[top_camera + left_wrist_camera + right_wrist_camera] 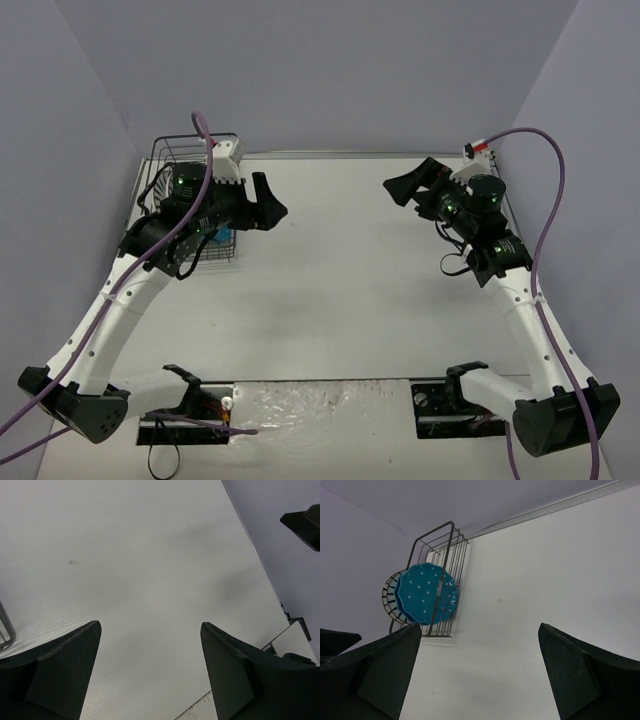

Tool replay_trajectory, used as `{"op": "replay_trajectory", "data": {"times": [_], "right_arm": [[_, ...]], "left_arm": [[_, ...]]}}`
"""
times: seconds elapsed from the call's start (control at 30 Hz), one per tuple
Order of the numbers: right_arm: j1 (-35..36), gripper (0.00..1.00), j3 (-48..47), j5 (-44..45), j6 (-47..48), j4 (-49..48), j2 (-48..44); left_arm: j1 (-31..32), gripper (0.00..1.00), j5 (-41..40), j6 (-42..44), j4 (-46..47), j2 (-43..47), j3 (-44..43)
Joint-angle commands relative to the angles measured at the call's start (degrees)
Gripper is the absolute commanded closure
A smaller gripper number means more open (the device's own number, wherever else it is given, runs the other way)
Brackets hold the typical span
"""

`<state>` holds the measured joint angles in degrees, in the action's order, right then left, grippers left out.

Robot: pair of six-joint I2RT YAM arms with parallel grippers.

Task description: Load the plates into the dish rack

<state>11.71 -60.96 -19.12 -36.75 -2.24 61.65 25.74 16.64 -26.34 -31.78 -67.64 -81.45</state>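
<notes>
Standing on edge in dish rack, plates facing rightward.

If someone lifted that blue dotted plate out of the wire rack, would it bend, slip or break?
Probably stiff: the blue dotted plate holds its scalloped round shape while standing on edge in the rack. Its surface looks smooth, so likely slippery. It may be breakable, though the material cannot be told from here.

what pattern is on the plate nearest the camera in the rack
The plate is teal-blue with small white dots, clearest in the right wrist view.
</notes>
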Motion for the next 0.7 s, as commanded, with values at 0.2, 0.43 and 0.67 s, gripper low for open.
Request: {"op": "replay_trajectory", "data": {"times": [0.2,0.43,0.67], "right_arm": [[1.5,0.00,-8.1,1.7,3.1,-3.9,1.5],[1.6,0.00,-8.7,1.9,2.7,-3.9,1.3],[2.2,0.00,-9.7,3.3,3.2,-3.2,1.0]], "left_arm": [[0.4,0.10,4.0,-3.4,8.4,0.5,-5.5],[0.4,0.09,4.5,-3.5,8.7,1.0,-5.6],[0.4,0.09,4.5,-3.4,8.5,1.6,-5.6]]}}
